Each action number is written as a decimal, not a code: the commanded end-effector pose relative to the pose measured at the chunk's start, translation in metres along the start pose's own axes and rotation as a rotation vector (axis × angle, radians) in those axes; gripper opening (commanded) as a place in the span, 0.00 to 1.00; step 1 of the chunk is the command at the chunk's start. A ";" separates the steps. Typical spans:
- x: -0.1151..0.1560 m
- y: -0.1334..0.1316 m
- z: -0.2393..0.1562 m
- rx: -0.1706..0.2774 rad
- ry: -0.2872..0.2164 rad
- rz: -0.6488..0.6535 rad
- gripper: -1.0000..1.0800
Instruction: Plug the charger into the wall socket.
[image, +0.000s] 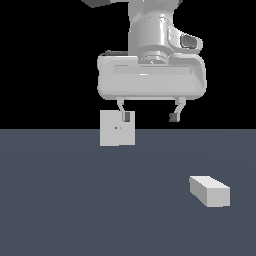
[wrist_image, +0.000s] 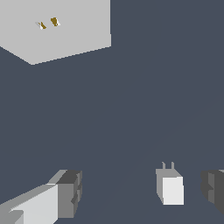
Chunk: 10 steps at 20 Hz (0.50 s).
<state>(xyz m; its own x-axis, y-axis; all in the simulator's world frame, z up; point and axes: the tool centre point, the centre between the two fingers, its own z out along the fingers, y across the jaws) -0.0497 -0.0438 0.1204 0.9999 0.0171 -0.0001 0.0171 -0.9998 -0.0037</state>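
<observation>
The charger (image: 210, 190) is a small off-white block lying on the dark floor at the exterior view's right. The wrist view shows the charger (wrist_image: 170, 188) with two short prongs on one end, close to one finger. The wall socket (image: 117, 128) is a flat off-white square panel standing upright at mid-distance, with a tiny orange dot near its centre. In the wrist view the wall socket (wrist_image: 57, 30) shows two small orange slots. My gripper (image: 150, 116) hangs open high above the floor with nothing between its fingers. One fingertip overlaps the socket panel in the exterior view. In the wrist view the gripper (wrist_image: 142, 192) fingers spread wide.
A flat dark grey-blue floor (image: 75, 200) stretches across the scene, with black background behind it.
</observation>
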 end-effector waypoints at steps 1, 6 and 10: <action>-0.016 0.014 0.012 -0.001 0.003 -0.008 0.96; -0.042 0.039 0.033 -0.003 0.010 -0.023 0.96; -0.057 0.054 0.046 -0.004 0.015 -0.032 0.96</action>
<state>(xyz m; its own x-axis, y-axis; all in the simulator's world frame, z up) -0.1004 -0.0934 0.0790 0.9989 0.0450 0.0121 0.0450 -0.9990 -0.0005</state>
